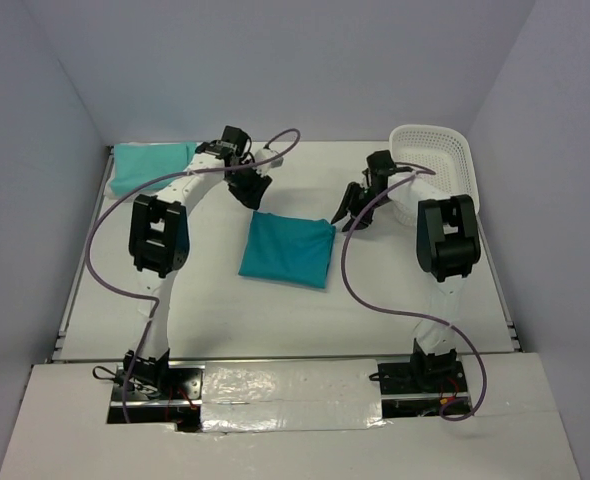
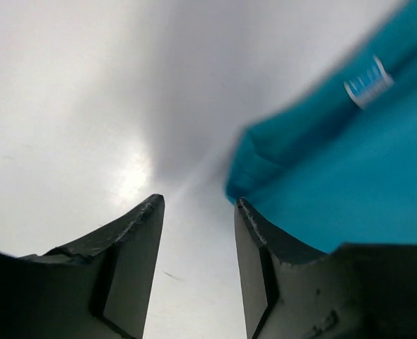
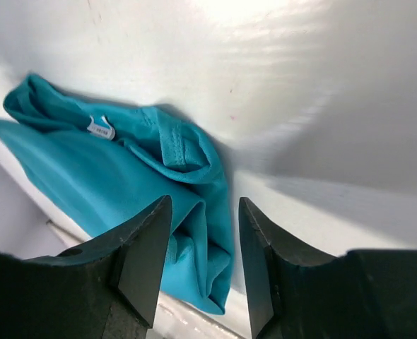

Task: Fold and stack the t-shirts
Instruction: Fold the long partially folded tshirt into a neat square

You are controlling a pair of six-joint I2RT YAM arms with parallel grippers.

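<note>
A mint tee (image 1: 150, 165) lies at the far left corner of the counter (image 1: 275, 320). The left pincer (image 1: 252, 190) hangs just beside the far left corner of the folded teal tee (image 1: 287, 250) mid-counter, its fingers apart and holding nothing. The right pincer (image 1: 350, 212) hangs by that tee's far right corner, likewise parted and empty. A white basket (image 1: 435, 160) sits far right.

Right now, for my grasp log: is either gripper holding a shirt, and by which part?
Nothing is held. The left gripper and right gripper are both open and empty; the teal shirt lies ungripped.
</note>
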